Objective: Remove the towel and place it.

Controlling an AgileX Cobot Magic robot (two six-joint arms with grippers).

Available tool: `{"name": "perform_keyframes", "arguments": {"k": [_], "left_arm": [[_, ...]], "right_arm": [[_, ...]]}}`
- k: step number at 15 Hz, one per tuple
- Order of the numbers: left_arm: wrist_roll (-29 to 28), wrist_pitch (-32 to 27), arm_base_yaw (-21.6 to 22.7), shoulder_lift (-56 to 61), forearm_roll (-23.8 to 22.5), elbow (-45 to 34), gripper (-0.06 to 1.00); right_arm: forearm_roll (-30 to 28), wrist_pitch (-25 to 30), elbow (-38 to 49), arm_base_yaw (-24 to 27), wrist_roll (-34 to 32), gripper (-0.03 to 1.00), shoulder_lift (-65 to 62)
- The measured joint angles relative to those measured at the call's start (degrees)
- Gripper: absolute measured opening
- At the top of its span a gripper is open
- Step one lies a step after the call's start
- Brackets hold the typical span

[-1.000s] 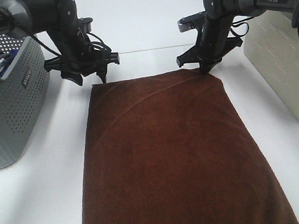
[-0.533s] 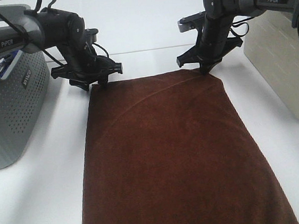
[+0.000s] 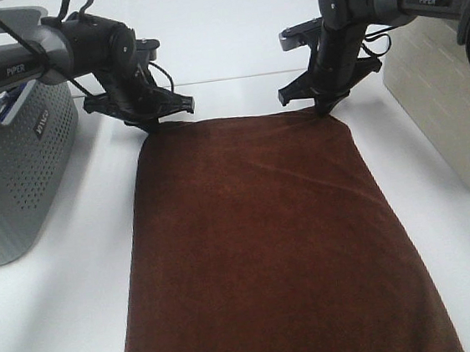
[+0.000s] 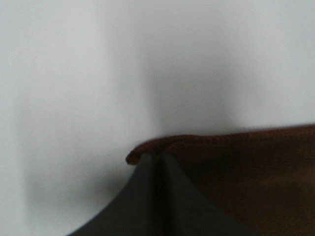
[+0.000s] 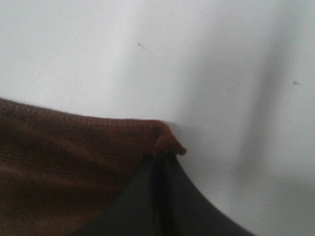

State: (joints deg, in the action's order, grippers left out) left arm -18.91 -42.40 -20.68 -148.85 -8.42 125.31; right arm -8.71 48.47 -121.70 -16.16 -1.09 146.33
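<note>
Dark brown terry towel (image 3: 267, 240) lay flat on the white table (image 3: 73, 311) beside the grey basket (image 3: 9, 183). The left gripper (image 3: 156, 125) pinched its corner nearer the basket, the right gripper (image 3: 322, 110) the farther corner.

The left pincer (image 3: 155, 125) has dropped and pinched the towel (image 3: 267, 240) at its far corner, flattening the crease.

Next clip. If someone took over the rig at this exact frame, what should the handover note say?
Left gripper: shut on the towel's far left corner.
Right gripper: shut on its far right corner.
Towel: spread flat on the white table, between the grey basket and the beige bin.
Done: towel out of the basket and laid out.
Left to do: probably lift the towel by both grippers, then release both corners and withdraw.
</note>
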Motion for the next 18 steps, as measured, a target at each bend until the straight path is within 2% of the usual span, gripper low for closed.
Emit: {"name": "perform_keyframes", "arguments": {"k": [4,5,9,11,18], "left_arm": [[0.06,7.28,0.00,-0.52,-3.72,5.61,0.01],[0.11,10.49,0.00,-0.52,-5.61,5.79,0.01],[-0.11,16.56,0.06,-0.52,-10.37,5.79,0.01],[-0.06,20.91,0.17,-0.52,-14.50,5.79,0.01],[-7.68,31.05,4.13,-0.92,-15.81,5.79,0.01]], "right_arm": [[-3.72,-0.57,-6.07,0.06,-0.06,0.00,0.92],[-5.16,-2.29,-8.42,0.06,-0.06,0.00,0.92],[-6.42,-7.51,-9.45,0.06,-0.06,0.00,0.92],[-7.51,-12.20,-9.45,0.06,-0.06,0.00,0.92],[-8.82,-24.35,-9.45,0.11,-0.06,0.00,1.03]]}}
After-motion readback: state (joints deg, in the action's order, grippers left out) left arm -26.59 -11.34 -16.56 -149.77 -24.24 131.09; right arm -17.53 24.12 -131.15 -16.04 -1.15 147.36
